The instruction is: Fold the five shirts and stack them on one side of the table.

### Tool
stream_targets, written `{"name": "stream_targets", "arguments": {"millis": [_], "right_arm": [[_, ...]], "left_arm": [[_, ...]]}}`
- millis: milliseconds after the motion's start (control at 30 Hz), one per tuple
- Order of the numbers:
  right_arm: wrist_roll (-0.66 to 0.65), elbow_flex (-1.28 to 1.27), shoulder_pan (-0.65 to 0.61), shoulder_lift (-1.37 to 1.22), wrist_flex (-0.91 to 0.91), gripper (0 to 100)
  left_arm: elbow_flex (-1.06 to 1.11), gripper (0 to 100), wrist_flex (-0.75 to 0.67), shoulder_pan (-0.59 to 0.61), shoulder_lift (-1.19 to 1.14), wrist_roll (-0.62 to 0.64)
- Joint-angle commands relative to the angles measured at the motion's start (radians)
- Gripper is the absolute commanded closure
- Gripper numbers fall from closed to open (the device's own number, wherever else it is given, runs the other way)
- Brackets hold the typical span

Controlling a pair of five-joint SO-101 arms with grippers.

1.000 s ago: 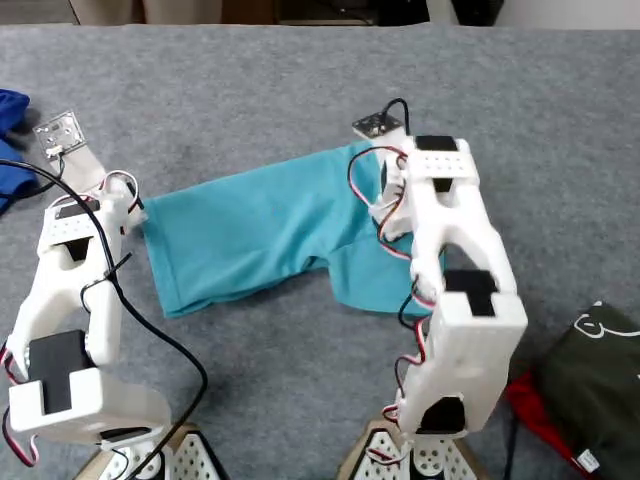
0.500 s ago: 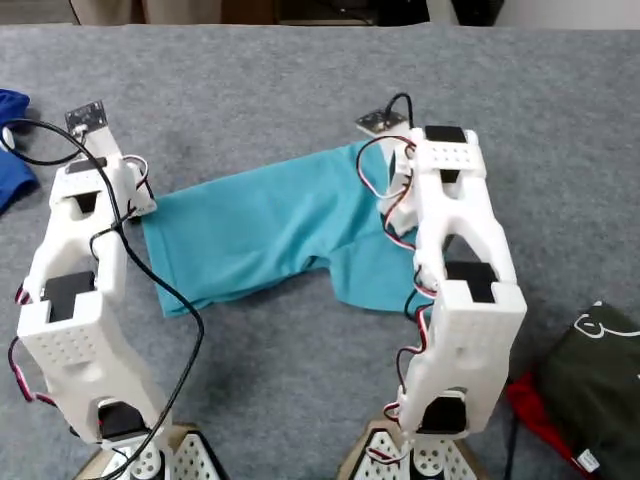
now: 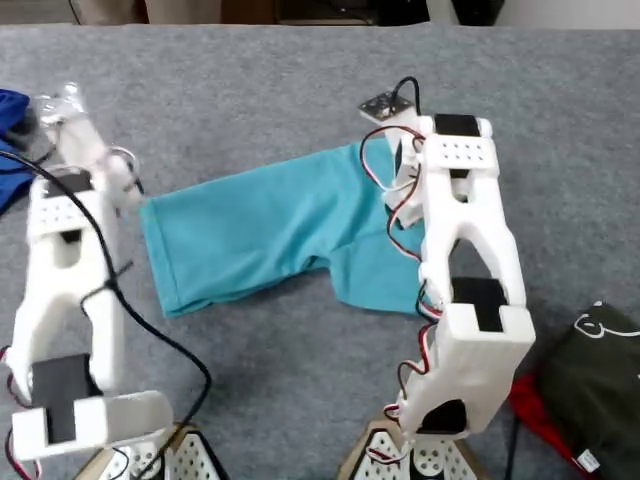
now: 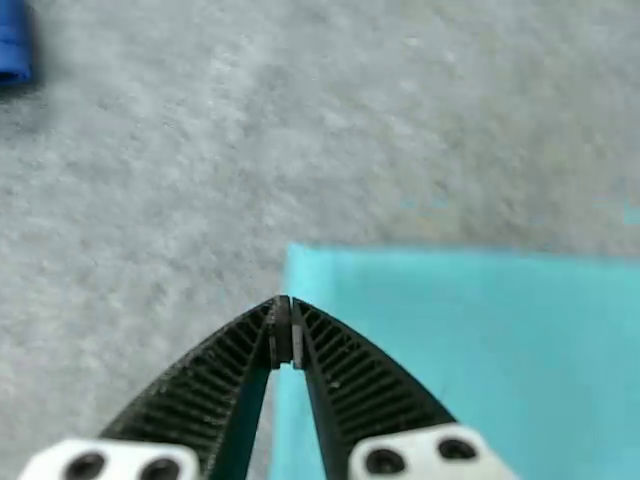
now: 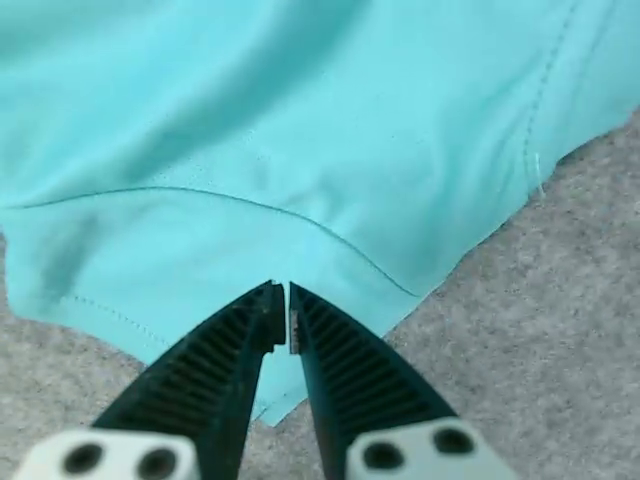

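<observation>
Extending farther: left arm (image 3: pixel 65 260) brings left pincer (image 4: pixel 283 335), pressed together, over teal shirt (image 3: pixel 260 230) left far corner. Right pincer (image 5: pixel 281 318) pressed together above shirt's right part. Shirt unmoved, mid-surface (image 3: pixel 300 90); fold judged pending.

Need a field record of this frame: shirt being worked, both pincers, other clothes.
shirt in work: teal shirt, partly folded, flat on the grey table
left pincer: shut, at the shirt's left corner
right pincer: shut, over teal fabric near an edge
other clothes: blue garment far left; dark green shirt with red garment at its edge, near right
</observation>
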State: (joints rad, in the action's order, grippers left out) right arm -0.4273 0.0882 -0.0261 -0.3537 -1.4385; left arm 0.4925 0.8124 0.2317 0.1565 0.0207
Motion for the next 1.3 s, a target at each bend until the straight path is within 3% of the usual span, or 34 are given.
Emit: {"name": "stream_targets", "arguments": {"millis": [0,200,467,667,800,1033,1133,1267], "right_arm": [[-0.006,0.048,0.016,-0.038,0.075,97.7],[-0.006,0.050,0.039,-0.137,0.198,97.7],[-0.058,0.050,0.134,-0.186,0.226,97.7],[-0.060,0.059,0.133,-0.185,0.226,97.7],[-0.057,0.122,0.128,-0.170,0.161,97.7],[-0.092,0.220,0.010,0.028,-0.083,97.6],[-0.140,0.148,-0.033,0.116,-0.161,97.4],[-0.230,-0.061,-0.019,0.203,-0.110,97.4]], "left_arm": [[0.124,98,-0.064,-0.110,0.033,0.008],[0.273,98,-0.066,-0.190,0.001,0.031],[0.278,98,-0.064,-0.081,-0.010,-0.051],[0.276,98,-0.092,-0.063,-0.010,-0.075],[0.275,98,-0.092,-0.052,-0.010,-0.077],[0.276,98,-0.092,-0.037,-0.002,-0.074],[0.275,98,-0.104,-0.018,-0.001,-0.072],[0.282,98,-0.117,-0.014,-0.001,-0.071]]}}
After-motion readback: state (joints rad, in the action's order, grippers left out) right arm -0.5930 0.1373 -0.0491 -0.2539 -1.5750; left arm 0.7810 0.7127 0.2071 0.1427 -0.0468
